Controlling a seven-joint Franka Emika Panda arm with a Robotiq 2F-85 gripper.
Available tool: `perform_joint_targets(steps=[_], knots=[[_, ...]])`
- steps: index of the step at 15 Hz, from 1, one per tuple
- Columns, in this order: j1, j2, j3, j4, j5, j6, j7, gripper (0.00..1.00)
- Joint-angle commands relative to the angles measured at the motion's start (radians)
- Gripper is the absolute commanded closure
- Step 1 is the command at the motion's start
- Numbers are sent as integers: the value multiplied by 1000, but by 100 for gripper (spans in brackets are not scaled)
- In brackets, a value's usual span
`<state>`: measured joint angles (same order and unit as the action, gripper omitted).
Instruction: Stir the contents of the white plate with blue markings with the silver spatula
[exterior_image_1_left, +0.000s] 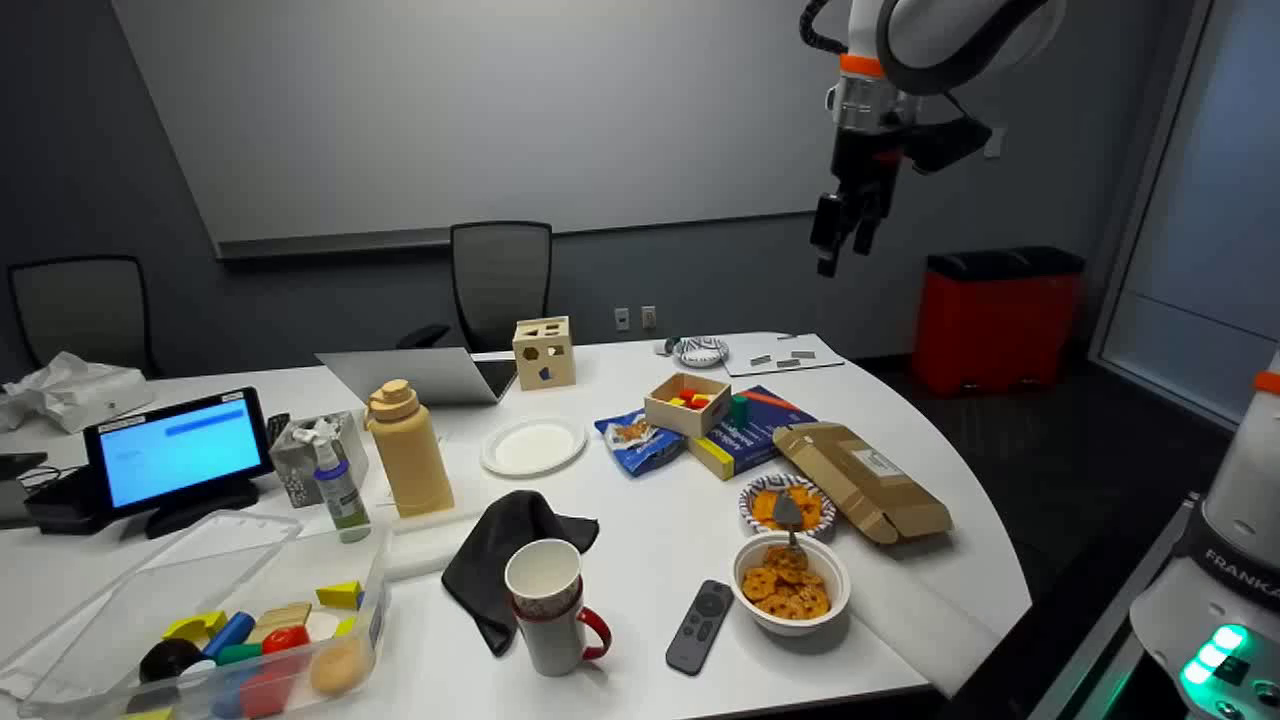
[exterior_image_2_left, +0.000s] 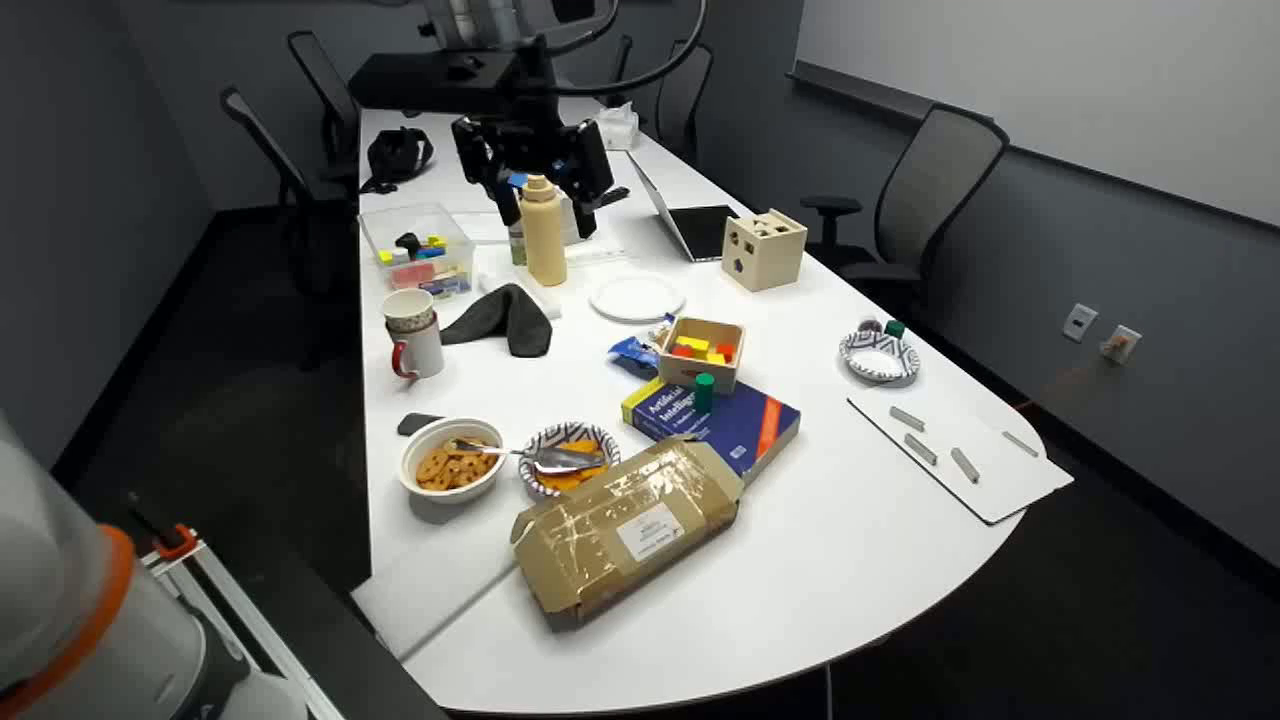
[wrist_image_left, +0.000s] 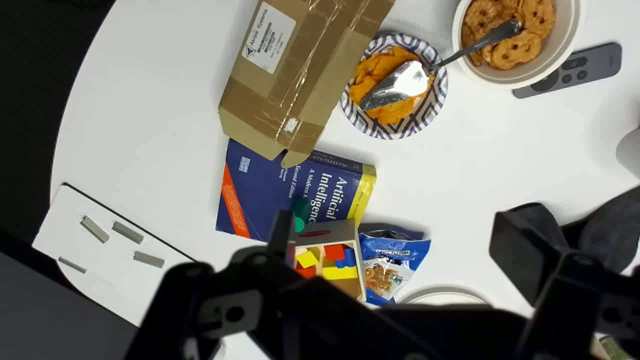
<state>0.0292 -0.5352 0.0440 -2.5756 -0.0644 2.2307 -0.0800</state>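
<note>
The white plate with blue markings holds orange chips; its rim shows in both exterior views (exterior_image_1_left: 747, 508) (exterior_image_2_left: 570, 432) and in the wrist view (wrist_image_left: 385, 132). The silver spatula (exterior_image_1_left: 787, 510) lies across it, with its blade (exterior_image_2_left: 568, 460) over the chips and its handle reaching over the white bowl of brown pretzel crisps (exterior_image_1_left: 742, 590). The whole spatula shows in the wrist view (wrist_image_left: 397, 86). My gripper (exterior_image_1_left: 842, 245) is open and empty, high above the table and well apart from plate and spatula. Its two fingers stand wide apart in the wrist view (wrist_image_left: 400, 237).
A cardboard box (exterior_image_2_left: 625, 530) lies right beside the plate. A blue book (exterior_image_2_left: 715, 425) bears a wooden box of blocks (exterior_image_2_left: 700, 372). A remote (exterior_image_1_left: 699, 627), stacked cups (exterior_image_1_left: 550, 620), a black cloth (exterior_image_1_left: 510, 550) and a tan bottle (exterior_image_1_left: 410, 455) stand about. Another patterned plate (exterior_image_2_left: 880, 370) is empty.
</note>
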Motion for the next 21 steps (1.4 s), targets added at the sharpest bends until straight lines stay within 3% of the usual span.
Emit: perform_joint_targets(steps=[1,3,10,14,21], knots=[[7,1,-6,2,-4,-3,3,0],[7,1,-6,2,-4,-3,3,0],[85,389,90,152,30,37,86,0],[114,589,147,231,-37,6,228,0],[199,780,124,281,-139,-72,526,0]])
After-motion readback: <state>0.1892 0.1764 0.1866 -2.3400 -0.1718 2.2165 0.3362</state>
